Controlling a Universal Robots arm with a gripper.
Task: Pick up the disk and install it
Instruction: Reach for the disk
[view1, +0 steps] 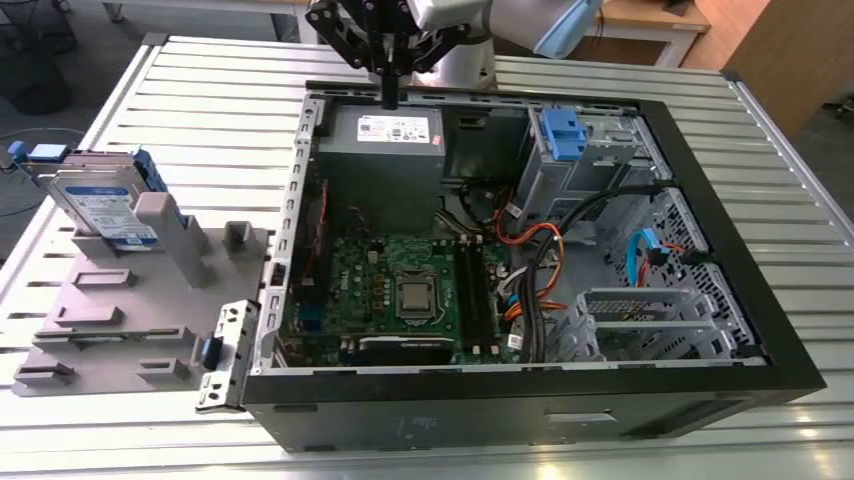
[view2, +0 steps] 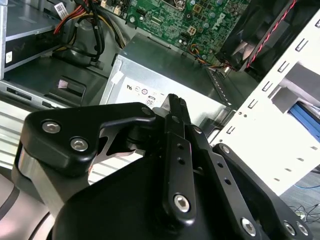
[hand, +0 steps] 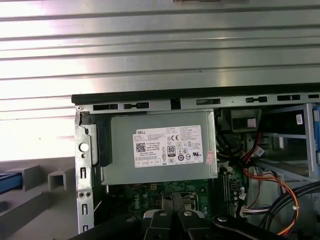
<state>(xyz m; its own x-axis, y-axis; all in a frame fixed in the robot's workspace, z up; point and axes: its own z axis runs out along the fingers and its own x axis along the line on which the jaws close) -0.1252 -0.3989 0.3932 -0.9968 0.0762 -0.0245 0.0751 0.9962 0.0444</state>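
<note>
Nothing of the task is seen as done yet. The disk (view1: 100, 205) is stood in the grey holder (view1: 134, 320) on the desk (view1: 200, 90), well apart from the open computer case (view1: 507, 410). The gripper (view1: 390, 98) is held above the grey power supply (view1: 380, 165), with its fingers (view2: 176, 107) pressed together on nothing.

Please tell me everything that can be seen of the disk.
The disk is a flat silver metal drive with a white-and-blue label, framed by a bright blue plastic bracket. It stands tilted on edge in a grey holder, outside the computer case, at the exterior view's left. Nothing grips it.
</note>
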